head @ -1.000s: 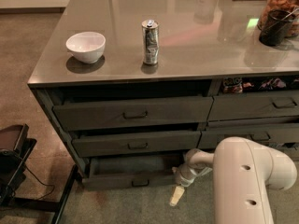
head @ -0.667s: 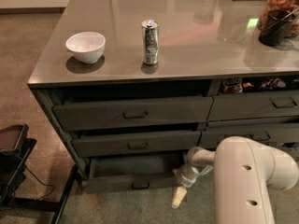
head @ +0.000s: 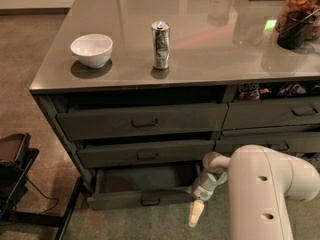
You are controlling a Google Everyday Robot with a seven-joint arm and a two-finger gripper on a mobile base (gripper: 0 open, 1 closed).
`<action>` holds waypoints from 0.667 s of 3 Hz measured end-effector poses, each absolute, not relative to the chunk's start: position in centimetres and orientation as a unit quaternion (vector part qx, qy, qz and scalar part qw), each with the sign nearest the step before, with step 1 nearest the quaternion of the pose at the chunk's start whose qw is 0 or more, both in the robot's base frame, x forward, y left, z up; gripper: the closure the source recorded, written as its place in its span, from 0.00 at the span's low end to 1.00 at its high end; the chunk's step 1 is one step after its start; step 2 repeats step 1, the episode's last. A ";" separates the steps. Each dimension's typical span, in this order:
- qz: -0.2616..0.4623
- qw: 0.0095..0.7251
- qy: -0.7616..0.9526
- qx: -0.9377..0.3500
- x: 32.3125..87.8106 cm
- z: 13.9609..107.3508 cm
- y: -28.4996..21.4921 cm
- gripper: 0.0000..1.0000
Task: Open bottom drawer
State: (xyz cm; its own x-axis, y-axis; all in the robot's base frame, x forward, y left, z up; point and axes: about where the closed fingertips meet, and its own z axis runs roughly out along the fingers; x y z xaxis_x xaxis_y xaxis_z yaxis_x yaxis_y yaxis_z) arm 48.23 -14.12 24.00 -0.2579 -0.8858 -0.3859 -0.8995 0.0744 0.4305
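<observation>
The bottom drawer (head: pixel 125 199) is the slimmest front of the left stack. It stands pulled out, with its dark inside showing behind the front. Its small loop handle (head: pixel 150 201) sits at the centre of the front. My gripper (head: pixel 196 215) hangs low at the right end of that drawer front, to the right of the handle, with its cream tip pointing down at the carpet. My white arm (head: pixel 265 194) fills the lower right and hides the bottom of the right stack.
Two taller drawers (head: pixel 145 121) sit above it, both slightly ajar. On the counter (head: pixel 210 59) stand a white bowl (head: pixel 92 49), a can (head: pixel 160 45) and a dark jar (head: pixel 296 28). A black stand (head: pixel 15 179) is at the left on the floor.
The bottom drawer's front has come out a little further toward the camera. My gripper has moved slightly up and to the right along with it.
</observation>
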 end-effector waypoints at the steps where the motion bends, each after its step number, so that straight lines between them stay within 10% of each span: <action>1: 0.303 0.011 0.733 -0.609 48.2 24.0 -14.1 0.00; 2: 0.303 0.011 0.733 -0.609 48.2 24.0 -14.1 0.00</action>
